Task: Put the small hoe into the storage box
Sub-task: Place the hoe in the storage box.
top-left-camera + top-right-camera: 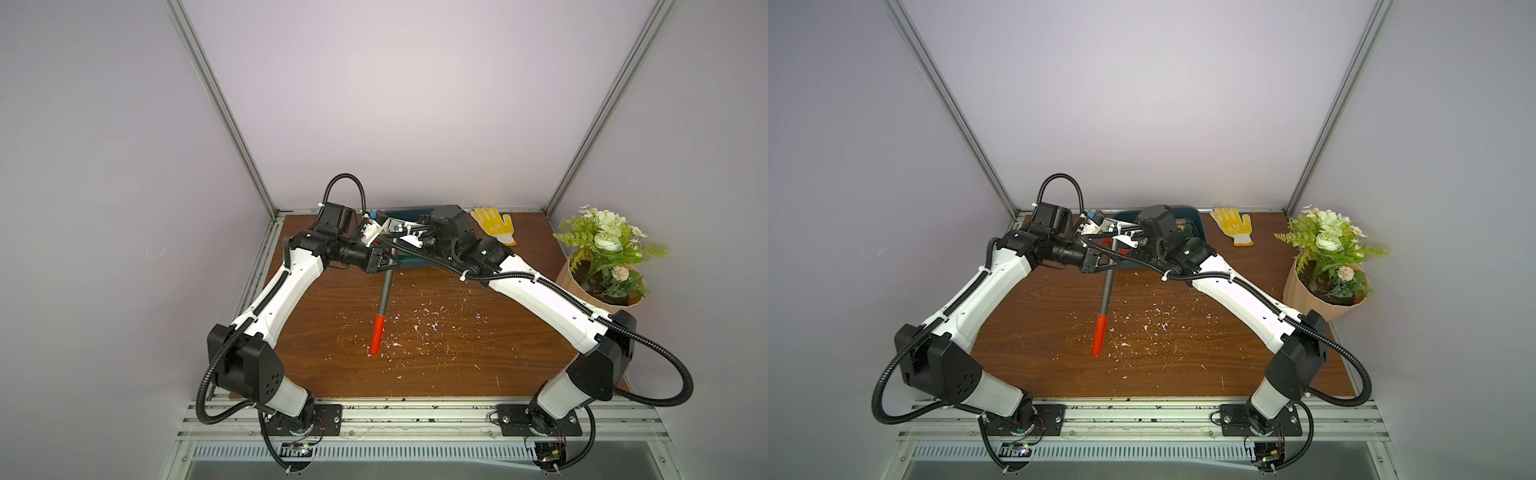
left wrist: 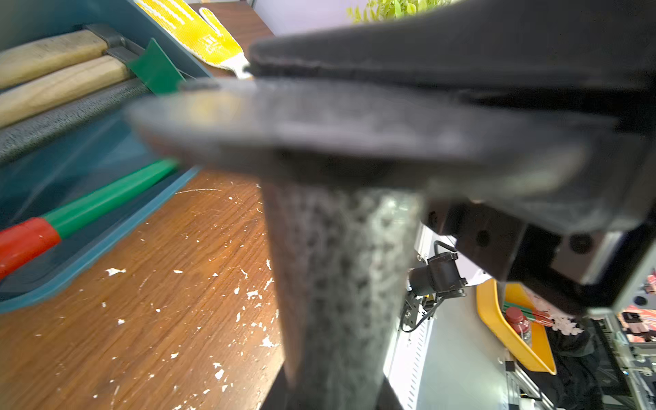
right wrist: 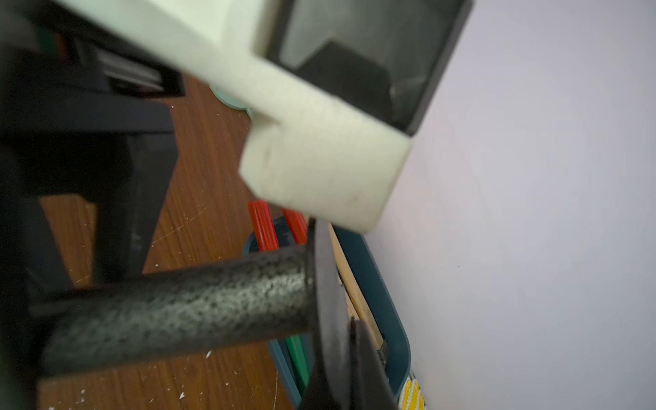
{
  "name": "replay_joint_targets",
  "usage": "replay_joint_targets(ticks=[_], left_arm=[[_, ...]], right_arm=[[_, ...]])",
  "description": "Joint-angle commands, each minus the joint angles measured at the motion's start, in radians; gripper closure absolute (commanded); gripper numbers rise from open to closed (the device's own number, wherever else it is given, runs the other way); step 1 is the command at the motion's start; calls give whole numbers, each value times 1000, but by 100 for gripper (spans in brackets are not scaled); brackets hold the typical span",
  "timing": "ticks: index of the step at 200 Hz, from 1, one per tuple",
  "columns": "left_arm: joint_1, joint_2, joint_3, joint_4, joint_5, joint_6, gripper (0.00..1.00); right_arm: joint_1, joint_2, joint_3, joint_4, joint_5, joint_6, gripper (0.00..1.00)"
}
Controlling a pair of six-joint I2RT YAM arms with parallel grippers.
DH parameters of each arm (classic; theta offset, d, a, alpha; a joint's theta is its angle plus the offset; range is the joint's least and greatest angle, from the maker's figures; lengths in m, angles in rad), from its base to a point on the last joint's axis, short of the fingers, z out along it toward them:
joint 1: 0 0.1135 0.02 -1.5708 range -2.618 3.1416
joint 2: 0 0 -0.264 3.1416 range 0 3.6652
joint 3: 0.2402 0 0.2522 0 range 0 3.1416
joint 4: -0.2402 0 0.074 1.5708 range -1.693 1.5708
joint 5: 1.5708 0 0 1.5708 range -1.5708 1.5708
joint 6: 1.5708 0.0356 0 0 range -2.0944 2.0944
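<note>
Nearest me, the wooden counter is littered with white flecks.

The small hoe lies on a slant over those flecks. Its red grip points back toward me and its speckled dark shaft runs away toward the far wall. I cannot tell whether the red end touches the counter.

The left claw is closed round the shaft, about where it meets the arms. The left wrist view shows the shaft rising from between the fingers.

Just beyond it, the right claw is closed at the hoe's head. One dark finger lies flat against the blade (I cannot make out the opposite finger).

The hoe is not in the storage box. In the left wrist view its blade hangs at the box's near rim, and the shaft and grip stick out over the counter.

The arms hide most of the box in both top views. Inside it lie two wooden-handled tools and a green-shafted tool with a red grip.

Farther right, a yellow glove lies flat near the back wall. A potted plant stands at the counter's right edge.
</note>
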Motion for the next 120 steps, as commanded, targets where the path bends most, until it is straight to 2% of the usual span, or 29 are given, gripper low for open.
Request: replay_joint_targets(ticks=[1,80,105,120], left_arm=[[-8,-33,29,28,26,28,70],[6,-34,-21,28,136,72,61],[7,-31,-54,29,187,109,60],[7,-28,-83,30,179,140,61]], right_arm=[[-8,-90,-76,203,133,86,100],[-75,-268,-288,435,180,147,100],[-97,-309,-316,466,143,178,100],[-107,-334,-315,463,97,188,100]])
